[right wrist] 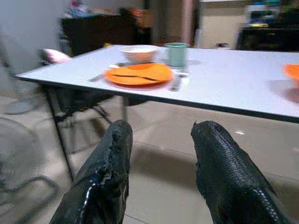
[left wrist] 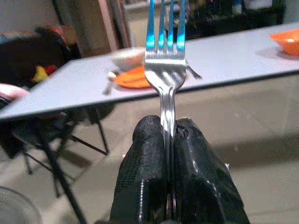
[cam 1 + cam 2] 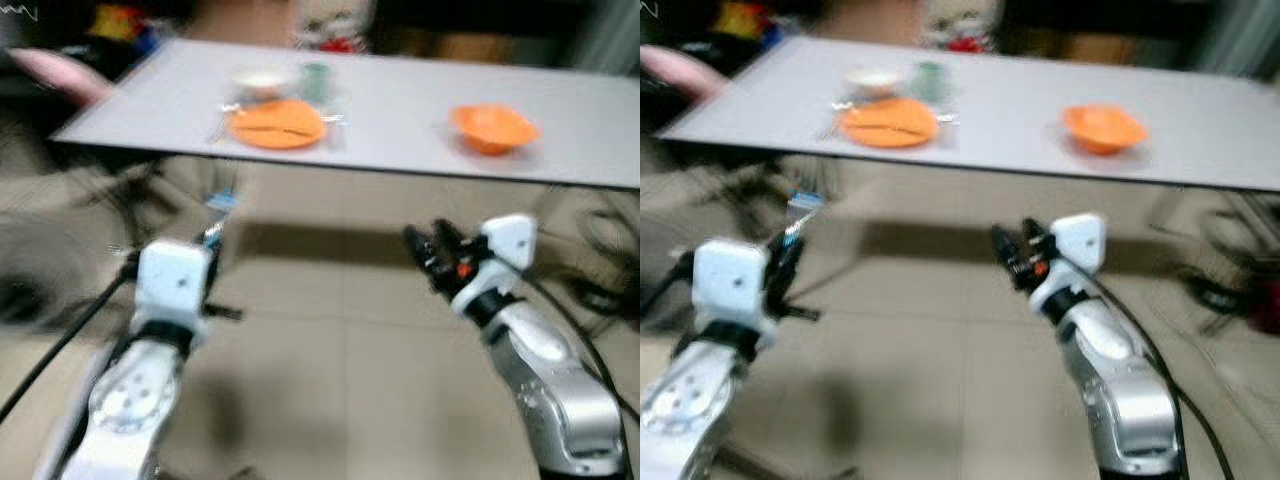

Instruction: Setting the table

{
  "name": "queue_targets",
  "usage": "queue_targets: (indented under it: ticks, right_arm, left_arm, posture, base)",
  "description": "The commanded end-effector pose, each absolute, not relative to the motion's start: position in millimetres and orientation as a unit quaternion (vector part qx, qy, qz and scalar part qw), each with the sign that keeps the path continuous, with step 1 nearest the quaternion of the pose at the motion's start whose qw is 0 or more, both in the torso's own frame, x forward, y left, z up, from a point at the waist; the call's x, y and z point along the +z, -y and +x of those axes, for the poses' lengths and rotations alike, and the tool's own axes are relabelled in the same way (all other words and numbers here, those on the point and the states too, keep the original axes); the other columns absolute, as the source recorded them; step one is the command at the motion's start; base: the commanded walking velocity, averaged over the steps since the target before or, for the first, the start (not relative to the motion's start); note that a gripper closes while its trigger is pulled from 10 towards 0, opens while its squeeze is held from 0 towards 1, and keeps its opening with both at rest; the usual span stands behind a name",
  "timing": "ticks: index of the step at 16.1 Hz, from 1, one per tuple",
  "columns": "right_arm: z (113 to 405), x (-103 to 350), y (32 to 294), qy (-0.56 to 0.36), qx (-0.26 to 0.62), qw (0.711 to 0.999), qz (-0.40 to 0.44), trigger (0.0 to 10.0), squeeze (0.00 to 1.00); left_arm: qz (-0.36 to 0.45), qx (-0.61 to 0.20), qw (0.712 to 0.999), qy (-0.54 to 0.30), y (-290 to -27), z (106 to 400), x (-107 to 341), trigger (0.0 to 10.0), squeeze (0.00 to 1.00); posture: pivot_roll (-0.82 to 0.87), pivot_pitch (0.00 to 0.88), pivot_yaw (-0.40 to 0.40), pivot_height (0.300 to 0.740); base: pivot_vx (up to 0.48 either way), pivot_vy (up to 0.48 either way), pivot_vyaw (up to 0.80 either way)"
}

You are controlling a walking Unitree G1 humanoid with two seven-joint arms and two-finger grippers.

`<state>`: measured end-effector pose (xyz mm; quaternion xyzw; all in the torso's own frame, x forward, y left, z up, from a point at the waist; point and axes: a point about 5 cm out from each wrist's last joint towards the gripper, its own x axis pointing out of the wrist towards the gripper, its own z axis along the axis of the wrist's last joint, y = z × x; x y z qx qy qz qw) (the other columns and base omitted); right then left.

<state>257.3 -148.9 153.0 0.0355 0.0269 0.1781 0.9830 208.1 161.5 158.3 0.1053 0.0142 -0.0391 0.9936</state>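
My left gripper [image 2: 170, 135] is shut on a silver fork [image 2: 165, 60], tines pointing up toward the table; in the left eye view the fork [image 3: 222, 202] sticks out above the left wrist, short of the table's near edge. My right gripper [image 1: 161, 140] stands open with nothing between its fingers, seen in the eye view as the right gripper [image 3: 432, 252] over the floor. On the grey table [image 3: 400, 110] lie an orange plate [image 3: 277, 124], a white bowl [image 3: 262, 80], a green cup [image 3: 315, 78] and an orange bowl [image 3: 492, 127].
Cutlery [image 1: 135, 76] rests on and beside the orange plate. A folding chair frame [image 2: 56, 154] and a pink object [image 3: 60, 72] are at the left of the table. Beige tiled floor [image 3: 330, 350] lies between me and the table. Dark furniture stands behind.
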Motion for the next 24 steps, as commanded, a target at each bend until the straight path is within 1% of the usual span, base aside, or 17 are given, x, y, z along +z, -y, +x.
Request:
queue_targets:
  ticks: [1,4,7,9,10,15,22,24]
  right_arm:
    - [257,155,160,-0.023,0.158,0.987,0.024,10.0,0.0]
    - [255,153,160,-0.028,0.157,0.987,0.025,10.0,0.0]
    - [257,152,161,-0.033,0.153,0.988,0.021,10.0,0.0]
    - [261,150,166,-0.044,0.135,0.989,0.039,10.0,0.0]
    - [261,151,165,-0.044,0.146,0.988,0.026,10.0,0.0]
    - [258,151,152,-0.035,0.174,0.984,0.027,10.0,0.0]
    - [265,149,157,-0.039,0.167,0.985,0.022,10.0,0.0]
    - [266,151,158,-0.039,0.166,0.985,0.025,10.0,0.0]
  left_arm:
    - [0.1,-0.049,0.994,-0.006,-157,204,158,10.0,0.0]
    - [0.108,-0.055,0.992,-0.024,-156,196,149,10.0,0.0]
    - [0.103,-0.059,0.993,-0.02,-152,198,150,10.0,0.0]
    - [0.102,-0.048,0.993,-0.022,-152,202,148,10.0,0.0]
    - [0.097,-0.044,0.994,-0.019,-152,204,149,10.0,0.0]
    - [0.096,-0.037,0.995,-0.007,-155,210,153,10.0,0.0]
    - [0.102,-0.05,0.994,-0.004,-151,216,151,10.0,0.0]
    - [0.101,-0.052,0.994,-0.002,-150,218,152,10.0,0.0]
  posture:
    - [-0.07,0.0,-0.021,0.74]
    - [-0.07,0.0,-0.028,0.74]
    - [-0.08,0.0,-0.026,0.74]
    - [-0.08,0.0,-0.023,0.74]
    - [-0.09,0.0,-0.02,0.74]
    - [-0.09,0.0,-0.023,0.74]
    - [-0.09,0.0,-0.017,0.74]
    - [-0.09,0.0,-0.015,0.74]
  base:
    - [0.349,0.0,-0.8]
    - [0.351,0.0,-0.8]
    - [0.35,0.0,-0.8]
    - [0.349,0.0,-0.69]
    - [0.352,0.0,0.0]
    - [0.364,0.0,0.0]
    - [0.394,0.0,0.0]
    - [0.396,0.0,-0.66]
